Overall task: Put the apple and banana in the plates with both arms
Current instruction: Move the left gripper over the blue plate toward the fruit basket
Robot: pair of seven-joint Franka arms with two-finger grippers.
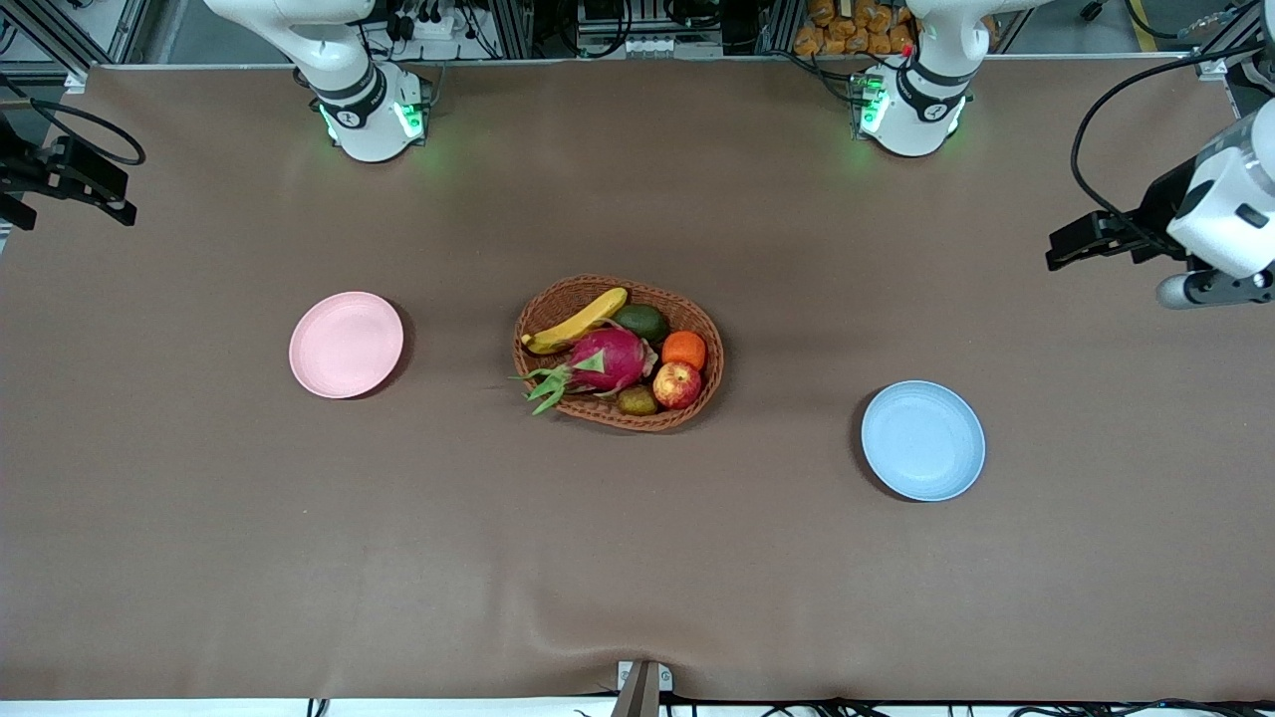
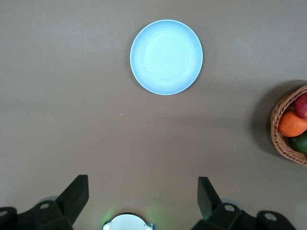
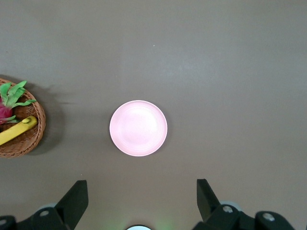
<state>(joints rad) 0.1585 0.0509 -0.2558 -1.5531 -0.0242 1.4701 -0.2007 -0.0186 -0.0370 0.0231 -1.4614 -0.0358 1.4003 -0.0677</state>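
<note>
The apple (image 1: 677, 384) and the banana (image 1: 578, 321) lie in a brown wicker basket (image 1: 709, 329) at mid table. The pink plate (image 1: 346, 345) lies bare toward the right arm's end. The blue plate (image 1: 923, 440) lies bare toward the left arm's end, nearer the front camera. My left gripper (image 1: 1061, 249) hangs open and empty high over the table's left-arm end; its wrist view shows its open jaws (image 2: 143, 191), the blue plate (image 2: 166, 56) and the apple's edge (image 2: 302, 105). My right gripper (image 1: 125, 199) hangs open and empty over the right-arm end; its wrist view shows its open jaws (image 3: 142, 194), the pink plate (image 3: 138, 128) and the banana (image 3: 17, 130).
The basket also holds a pink dragon fruit (image 1: 608, 360), an orange (image 1: 684, 349), a dark green fruit (image 1: 642, 322) and a brownish kiwi-like fruit (image 1: 637, 400). Brown cloth covers the table between basket and plates.
</note>
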